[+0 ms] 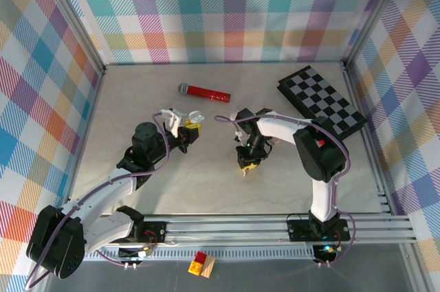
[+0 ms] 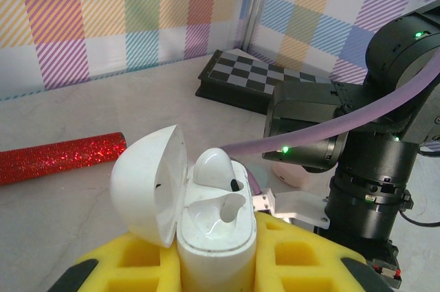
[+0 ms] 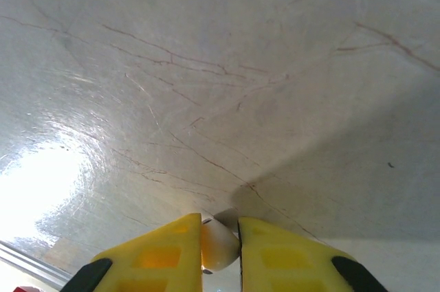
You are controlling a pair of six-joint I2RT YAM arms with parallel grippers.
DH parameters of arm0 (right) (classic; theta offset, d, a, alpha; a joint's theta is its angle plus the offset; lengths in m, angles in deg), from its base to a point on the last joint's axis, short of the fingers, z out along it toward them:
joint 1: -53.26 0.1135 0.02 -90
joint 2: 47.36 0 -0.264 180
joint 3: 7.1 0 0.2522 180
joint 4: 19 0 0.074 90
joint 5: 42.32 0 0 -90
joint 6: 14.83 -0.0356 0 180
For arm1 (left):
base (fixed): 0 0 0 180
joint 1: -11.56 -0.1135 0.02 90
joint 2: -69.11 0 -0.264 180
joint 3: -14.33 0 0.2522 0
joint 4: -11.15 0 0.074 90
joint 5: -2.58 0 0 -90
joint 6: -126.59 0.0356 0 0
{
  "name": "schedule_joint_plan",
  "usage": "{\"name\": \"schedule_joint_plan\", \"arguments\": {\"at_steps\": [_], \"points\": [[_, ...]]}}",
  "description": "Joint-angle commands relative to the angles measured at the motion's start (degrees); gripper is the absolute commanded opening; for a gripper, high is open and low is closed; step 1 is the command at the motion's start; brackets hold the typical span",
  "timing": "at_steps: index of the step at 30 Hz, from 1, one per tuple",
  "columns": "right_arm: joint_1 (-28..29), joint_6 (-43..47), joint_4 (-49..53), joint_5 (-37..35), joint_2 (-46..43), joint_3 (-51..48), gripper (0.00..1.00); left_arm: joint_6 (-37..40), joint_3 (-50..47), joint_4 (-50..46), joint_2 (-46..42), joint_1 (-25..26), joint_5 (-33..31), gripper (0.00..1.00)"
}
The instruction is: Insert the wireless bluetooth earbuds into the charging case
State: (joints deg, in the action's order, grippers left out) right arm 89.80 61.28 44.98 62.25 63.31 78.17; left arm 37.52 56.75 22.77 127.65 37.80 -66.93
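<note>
My left gripper (image 2: 217, 254) is shut on the white charging case (image 2: 218, 227), holding it upright between yellow fingers (image 2: 302, 251). The lid (image 2: 148, 183) stands open to the left. One white earbud (image 2: 212, 166) sits in the far slot and the near slot is hollow. From above, the case (image 1: 195, 117) and left gripper (image 1: 190, 126) are left of centre. My right gripper (image 3: 220, 249) is partly open around a second white earbud (image 3: 218, 242), just above the marbled table (image 3: 220, 65). From above, the right gripper (image 1: 246, 166) points down at mid-table.
A red glitter microphone (image 1: 204, 91) lies behind the grippers. A folded chessboard (image 1: 322, 99) is at the back right. A pale pink oval case (image 2: 292, 175) rests on the table under the right arm (image 2: 371, 141). A small yellow-red block (image 1: 201, 264) lies beyond the front rail.
</note>
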Motion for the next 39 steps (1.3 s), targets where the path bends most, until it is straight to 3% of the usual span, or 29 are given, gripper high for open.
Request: {"name": "schedule_joint_plan", "arguments": {"at_steps": [1, 12, 27, 32, 39], "points": [[-0.1, -1.6, -3.4, 0.3, -3.6, -1.9, 0.16, 0.6, 1.0, 0.5, 0.3, 0.7, 1.2, 0.15], [-0.2, -0.4, -12.1, -5.3, -12.5, -7.9, 0.17, 0.1, 1.2, 1.5, 2.0, 0.7, 2.8, 0.15], [0.0, 1.5, -5.1, -4.1, -4.0, -3.0, 0.20, 0.1, 1.4, 0.5, 1.2, 1.0, 2.5, 0.15], [1.0, 1.2, -3.5, -6.3, -4.0, -2.3, 0.38, 0.2, 1.3, 0.5, 0.9, 1.0, 2.5, 0.15], [1.6, 0.0, -2.8, -6.1, -4.8, -3.1, 0.34, 0.3, 1.1, 0.4, 1.0, 1.0, 2.7, 0.15]]}}
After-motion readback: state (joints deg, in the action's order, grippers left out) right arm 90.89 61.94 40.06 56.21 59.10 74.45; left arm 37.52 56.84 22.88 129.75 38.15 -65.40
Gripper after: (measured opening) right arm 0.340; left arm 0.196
